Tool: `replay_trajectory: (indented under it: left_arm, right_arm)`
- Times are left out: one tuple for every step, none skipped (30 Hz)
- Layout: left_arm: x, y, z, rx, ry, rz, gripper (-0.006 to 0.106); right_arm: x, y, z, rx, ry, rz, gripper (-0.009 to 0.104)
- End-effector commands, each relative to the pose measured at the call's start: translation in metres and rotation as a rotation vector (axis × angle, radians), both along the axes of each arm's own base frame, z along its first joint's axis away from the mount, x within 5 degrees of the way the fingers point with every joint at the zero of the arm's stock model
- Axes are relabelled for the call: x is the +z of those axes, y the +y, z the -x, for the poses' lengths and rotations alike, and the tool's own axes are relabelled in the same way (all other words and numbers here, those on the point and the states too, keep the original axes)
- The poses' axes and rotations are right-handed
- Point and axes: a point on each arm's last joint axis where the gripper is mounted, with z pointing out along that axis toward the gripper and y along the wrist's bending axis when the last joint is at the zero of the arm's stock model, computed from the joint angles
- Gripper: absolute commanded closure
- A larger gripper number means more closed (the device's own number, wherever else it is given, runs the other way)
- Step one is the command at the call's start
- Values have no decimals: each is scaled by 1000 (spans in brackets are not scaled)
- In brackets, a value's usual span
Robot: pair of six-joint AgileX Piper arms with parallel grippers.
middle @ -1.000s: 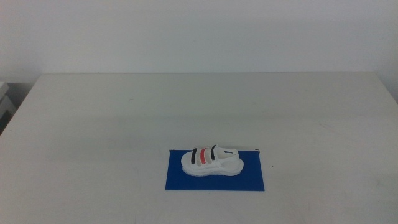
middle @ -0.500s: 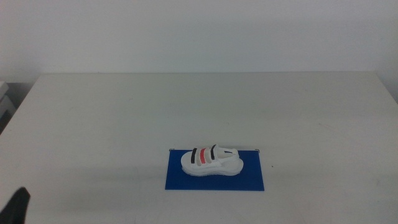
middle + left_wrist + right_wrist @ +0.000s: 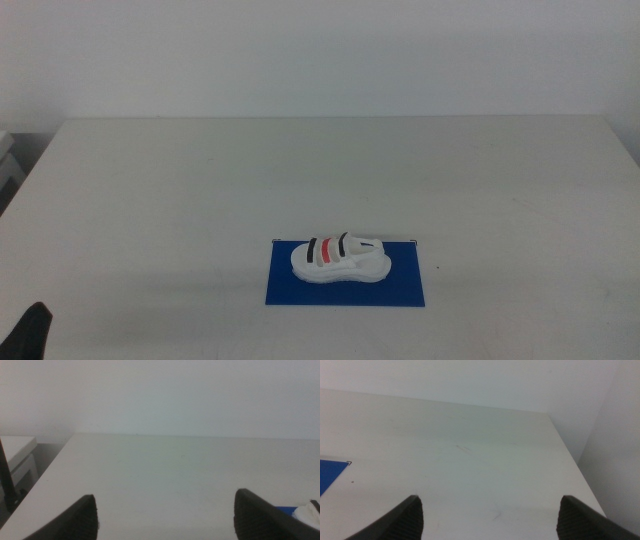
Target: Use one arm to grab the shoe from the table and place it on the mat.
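Small white chunky-soled shoe (image 3: 341, 258) with black and red straps lies on flat deep-blue rectangular mat (image 3: 345, 273), near front of wide white table (image 3: 330, 170). Left gripper (image 3: 165, 512) raised at near-left corner, jaws wide apart, empty; shoe edge possibly just visible beside one jaw. Right gripper (image 3: 489, 515) spread wide, empty, off toward table's right side.

a plain white wall (image 3: 320, 55) is seen behind the far edge of the work surface, evenly lit, with no marks on it. at 9 o'clock in the middle view, part of a white cabinet (image 3: 8, 160) is seen, cut off by the picture's edge. the same cabinet is caught in the left wrist view beside a thin dark cable (image 3: 7, 480). soft, diffuse light is cast throughout.
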Motion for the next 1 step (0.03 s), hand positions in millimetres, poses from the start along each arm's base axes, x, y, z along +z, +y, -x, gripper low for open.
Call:
replay_trajectory:
  left_arm:
    - [6, 0, 1, -5, -90, 28, 7]
  right_arm:
    - [5, 0, -1, 0, -63, 21, 17]
